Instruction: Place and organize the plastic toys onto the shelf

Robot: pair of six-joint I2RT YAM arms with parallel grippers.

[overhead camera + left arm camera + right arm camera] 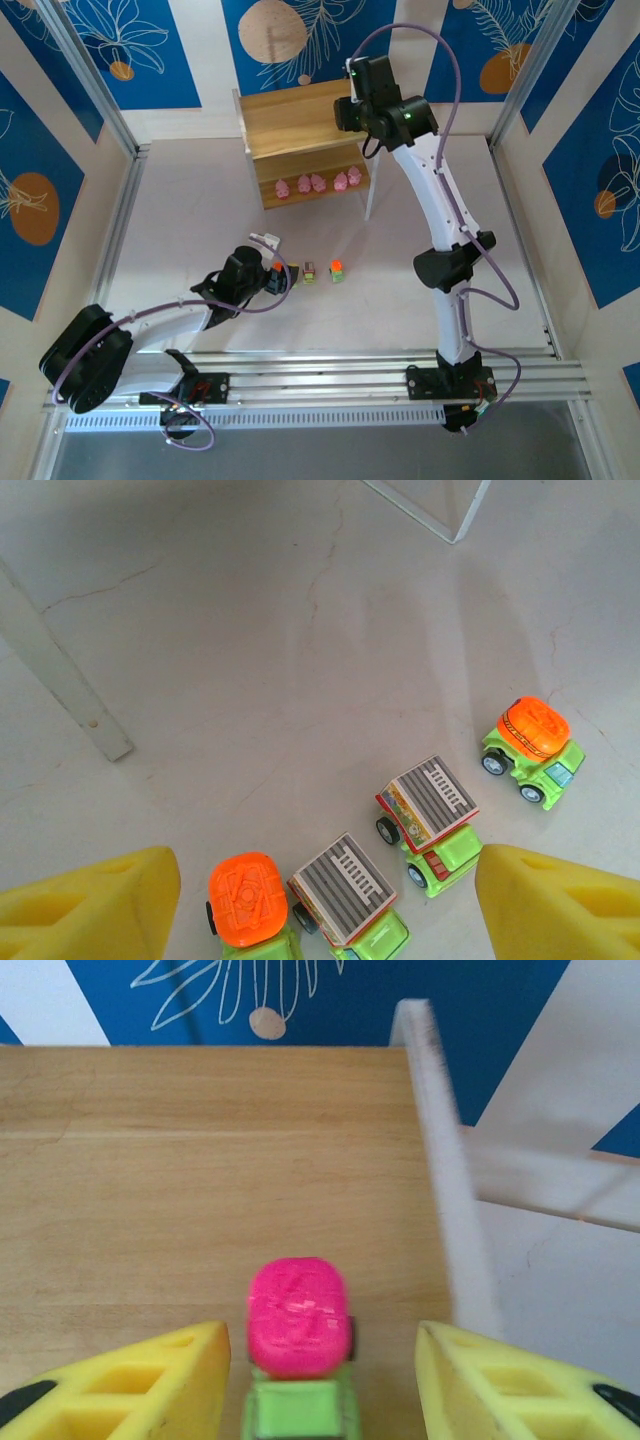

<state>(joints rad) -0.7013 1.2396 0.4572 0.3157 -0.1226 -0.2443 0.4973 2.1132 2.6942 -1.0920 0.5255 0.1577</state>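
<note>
Plastic toys (338,270) are partly sorted.

Top view: five pink pig-like figures (318,184) stand in one row on the lower board of the two-tier light wooden shelf (300,115), grouped by kind. The right arm (440,210) reaches over the upper board.

Left wrist view: the left gripper (325,910) hangs over the white table (250,630). Its yellow fingers (90,905) are wide apart and straddle an orange-topped green truck (248,900) and a grey ribbed-topped green truck (345,888) without contact, apparently positioned for a pick. A second ribbed-topped truck (430,805) and a second orange-topped truck (533,735) stand beyond.

Right wrist view: the right gripper (321,1328) has its fingers apart, with a gap on each side of a pink-topped green truck (298,1315). That truck stands upright on the upper board near its right edge.

No writing or brand is legible, and the roof embossing is too fine to read.
</note>
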